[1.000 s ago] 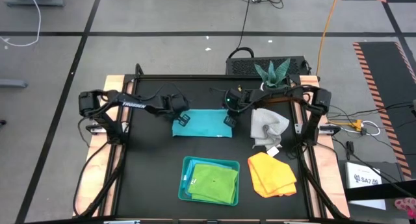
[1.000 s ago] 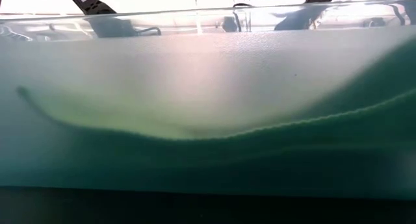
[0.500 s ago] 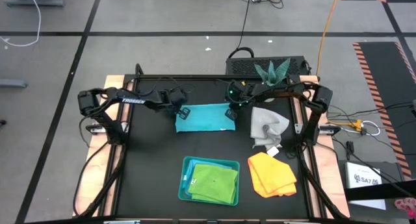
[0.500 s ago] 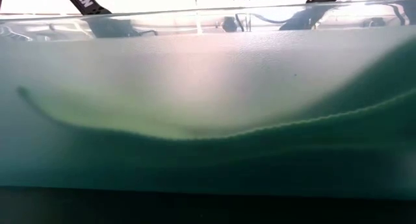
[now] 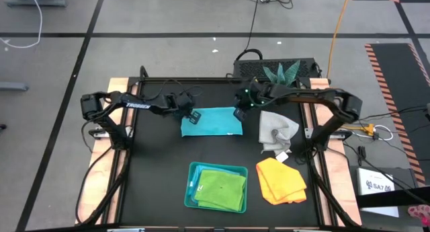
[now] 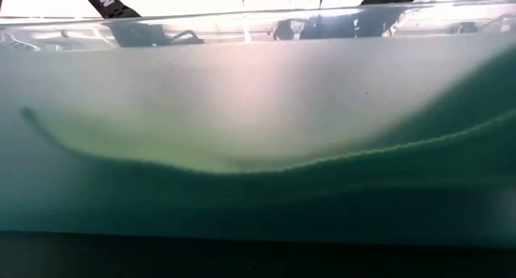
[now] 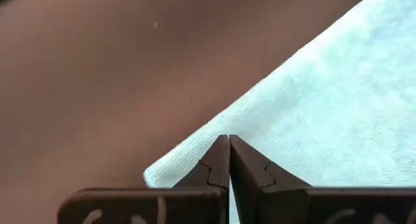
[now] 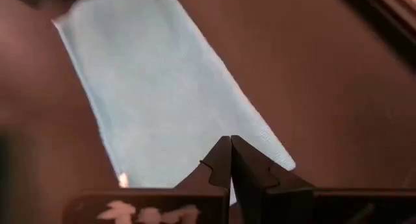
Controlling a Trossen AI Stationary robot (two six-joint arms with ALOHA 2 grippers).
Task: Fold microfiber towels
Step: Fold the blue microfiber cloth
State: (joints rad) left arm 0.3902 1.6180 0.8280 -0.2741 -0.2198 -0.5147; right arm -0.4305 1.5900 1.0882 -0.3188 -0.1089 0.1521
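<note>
A turquoise towel (image 5: 211, 122) lies flat on the black table as a folded strip running left to right. My left gripper (image 5: 193, 118) is shut at the strip's left end. In the left wrist view its fingertips (image 7: 229, 139) sit right at the cloth's edge, close to a corner (image 7: 148, 176). My right gripper (image 5: 239, 113) is shut and stands above the strip's right end. The right wrist view shows that gripper (image 8: 231, 141) well above the flat towel (image 8: 162, 94), with nothing between its fingers. My left gripper has its shut fingertips on the turquoise towel's long edge (image 7: 260, 100), near the left corner. It comes slanting down from the table's left. The towel lies flat on the table. I cannot tell whether a layer of cloth is caught between the tips.
A teal tray (image 5: 191, 186) near the front edge holds a lime green towel (image 5: 222, 189). A yellow-orange towel (image 5: 281, 180) and a pale grey-white towel (image 5: 277, 130) lie to the right. A plant (image 5: 282, 73) stands at the far edge. The tray's wall (image 6: 258, 149) fills the low view.
Both shut grippers have gone toward the table's far edge, and the turquoise towel has slid a little that way with them. In the last half second my right gripper has risen off the towel's right end. My left gripper has stayed low at the left end.
</note>
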